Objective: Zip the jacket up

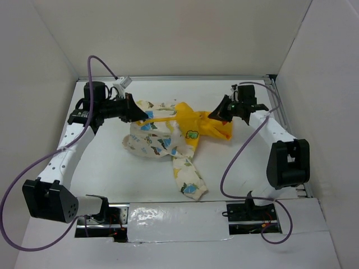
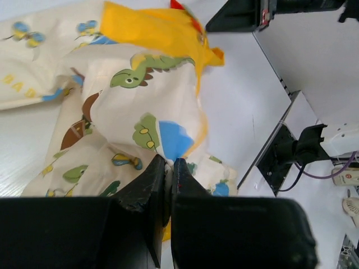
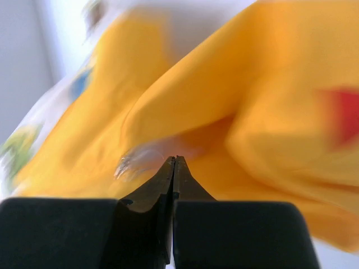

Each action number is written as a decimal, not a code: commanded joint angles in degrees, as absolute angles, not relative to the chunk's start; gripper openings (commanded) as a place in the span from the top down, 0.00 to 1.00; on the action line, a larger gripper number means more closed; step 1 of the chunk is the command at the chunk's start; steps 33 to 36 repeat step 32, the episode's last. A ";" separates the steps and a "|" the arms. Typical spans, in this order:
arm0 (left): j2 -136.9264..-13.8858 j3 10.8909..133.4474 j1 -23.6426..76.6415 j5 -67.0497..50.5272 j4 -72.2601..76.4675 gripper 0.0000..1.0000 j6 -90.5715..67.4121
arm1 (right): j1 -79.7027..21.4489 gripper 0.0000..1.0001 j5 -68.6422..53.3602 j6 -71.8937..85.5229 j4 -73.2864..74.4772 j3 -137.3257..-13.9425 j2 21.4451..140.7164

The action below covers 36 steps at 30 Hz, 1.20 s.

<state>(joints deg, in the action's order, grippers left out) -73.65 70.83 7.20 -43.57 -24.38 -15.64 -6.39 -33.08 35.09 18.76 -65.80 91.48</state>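
The jacket [image 1: 168, 140] lies in the middle of the white table, cream with cartoon prints outside and bright yellow lining showing. Its upper part is bunched and held only by my left gripper, and a sleeve trails toward the near edge. My left gripper [image 1: 140, 114] is shut on a thin yellow strip of the jacket at the left; in the left wrist view yellow fabric [image 2: 140, 101] is pinched between the jaws of the gripper [image 2: 169, 165]. My right gripper [image 1: 217, 116] is shut and empty above the yellow part at the right; in the blurred right wrist view its tips [image 3: 175, 161] are in front of yellow fabric [image 3: 224, 101].
White walls close in the table on the left, back and right. A metal rail [image 1: 280, 106] runs along the right side. A silver taped strip [image 1: 179, 216] runs between the arm bases at the near edge. Purple cables [image 1: 235, 162] loop beside each arm.
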 commanded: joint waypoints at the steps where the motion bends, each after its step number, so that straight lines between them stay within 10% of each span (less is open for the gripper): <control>1: -69.87 71.99 1.76 -44.12 -18.90 1.00 -17.58 | 2.90 1.00 -3.42 31.30 24.62 -67.15 90.71; 3: -72.67 71.11 1.32 -42.82 -18.72 0.93 -18.54 | 2.46 1.00 -7.28 29.10 24.52 -68.81 89.65; 4: -73.64 70.84 1.32 -41.58 -18.46 0.75 -18.98 | 2.37 1.00 -8.16 27.70 25.04 -69.69 89.65; 5: -75.83 70.93 1.14 -39.48 -18.89 0.25 -19.85 | 2.37 0.97 -9.83 26.90 25.74 -71.35 89.65; 6: -76.89 71.10 1.23 -38.51 -19.24 0.01 -20.04 | 2.29 0.84 -10.54 26.11 26.45 -71.89 89.39; 8: -79.36 71.72 1.14 -36.22 -20.30 0.01 -20.21 | 2.20 0.53 -11.25 25.05 26.81 -71.38 87.29; 9: -80.15 72.94 1.06 -34.38 -21.00 0.01 -20.56 | 1.94 0.16 -12.29 24.79 26.20 -70.67 86.14; 10: -81.46 73.99 0.97 -31.15 -22.40 0.01 -21.52 | 1.85 0.01 -13.00 24.96 24.80 -69.71 84.83; 36: -54.76 61.36 2.37 -25.13 -29.01 0.01 -34.45 | -1.32 0.00 -5.37 28.83 22.76 -52.47 47.56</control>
